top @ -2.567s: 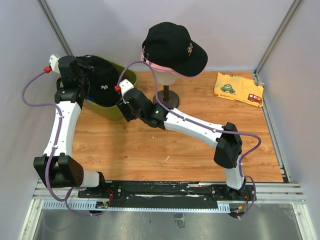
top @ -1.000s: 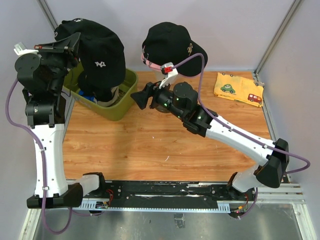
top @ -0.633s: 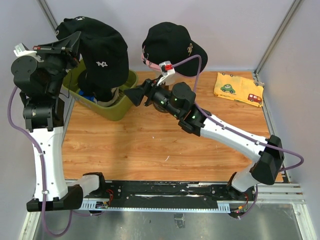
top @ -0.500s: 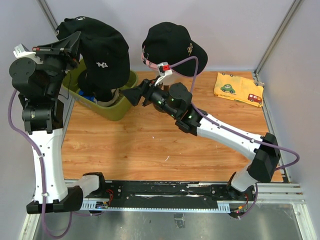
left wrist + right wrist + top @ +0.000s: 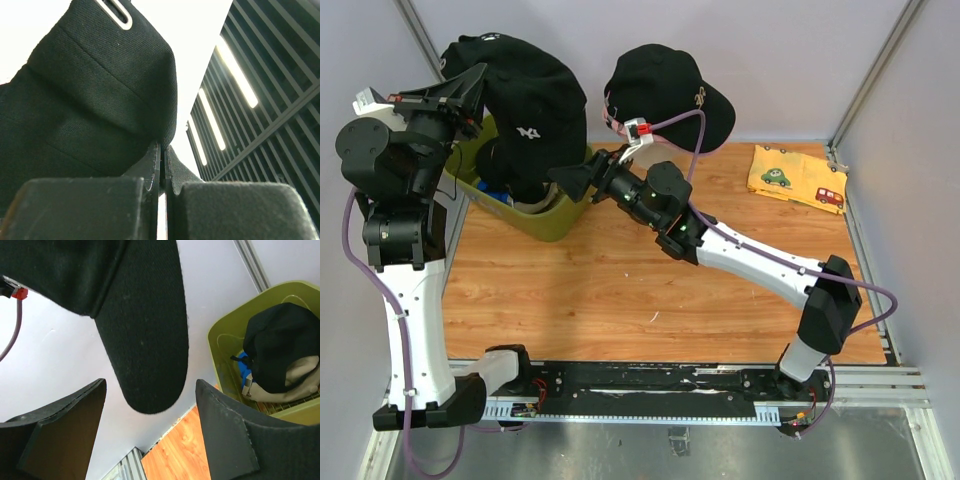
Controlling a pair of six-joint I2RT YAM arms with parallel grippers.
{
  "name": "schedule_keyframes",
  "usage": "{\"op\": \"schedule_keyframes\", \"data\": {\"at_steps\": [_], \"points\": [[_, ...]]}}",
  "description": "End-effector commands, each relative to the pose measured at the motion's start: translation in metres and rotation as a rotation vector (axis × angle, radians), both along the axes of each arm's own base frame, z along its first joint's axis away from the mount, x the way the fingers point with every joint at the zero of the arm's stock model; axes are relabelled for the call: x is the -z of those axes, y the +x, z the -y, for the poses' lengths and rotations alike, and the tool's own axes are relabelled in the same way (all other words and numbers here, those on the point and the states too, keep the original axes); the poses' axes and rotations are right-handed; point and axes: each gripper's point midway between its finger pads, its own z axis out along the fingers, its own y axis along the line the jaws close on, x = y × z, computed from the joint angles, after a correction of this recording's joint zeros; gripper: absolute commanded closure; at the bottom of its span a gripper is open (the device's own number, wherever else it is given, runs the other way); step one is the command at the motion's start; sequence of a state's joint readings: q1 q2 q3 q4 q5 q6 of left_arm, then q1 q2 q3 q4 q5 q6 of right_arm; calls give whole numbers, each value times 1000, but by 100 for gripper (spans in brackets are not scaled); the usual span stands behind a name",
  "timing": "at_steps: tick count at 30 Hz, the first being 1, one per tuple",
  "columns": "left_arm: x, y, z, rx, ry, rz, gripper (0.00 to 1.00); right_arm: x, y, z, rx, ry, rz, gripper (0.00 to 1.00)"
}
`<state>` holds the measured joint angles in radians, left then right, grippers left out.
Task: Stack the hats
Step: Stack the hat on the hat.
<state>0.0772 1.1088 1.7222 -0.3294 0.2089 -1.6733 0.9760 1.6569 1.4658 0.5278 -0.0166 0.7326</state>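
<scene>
We log: left gripper (image 5: 161,150) clamped on a black cap (image 5: 535,100) above the bin (image 5: 558,215) — right gripper (image 5: 571,182) spread wide near its brim.

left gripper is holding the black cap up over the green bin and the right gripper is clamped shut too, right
Not quite. The left gripper is shut on the black cap above the olive-green bin, but the right gripper is open. The right wrist view shows its fingers spread wide on either side of a black brim.

Bright even overhead light; left wrist view backlit, glaring.
</scene>
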Motion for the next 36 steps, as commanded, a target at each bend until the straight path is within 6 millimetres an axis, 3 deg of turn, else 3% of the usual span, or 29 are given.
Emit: {"op": "schedule_keyframes", "data": {"at_steps": [1,9,21,36], "points": [[-30,-23,8,50,-2,102,100,-34,1,-4,-15,104,49,27],[-28,-20,11,73,-13,99,100,-39,2,-9,-37,194,44,37],[-23,-16,7,64,-52,111,99,-53,-1,10,-43,243,47,73],[-24,-25,3,40,-63,139,99,-90,-12,52,-6,225,78,91]]}}
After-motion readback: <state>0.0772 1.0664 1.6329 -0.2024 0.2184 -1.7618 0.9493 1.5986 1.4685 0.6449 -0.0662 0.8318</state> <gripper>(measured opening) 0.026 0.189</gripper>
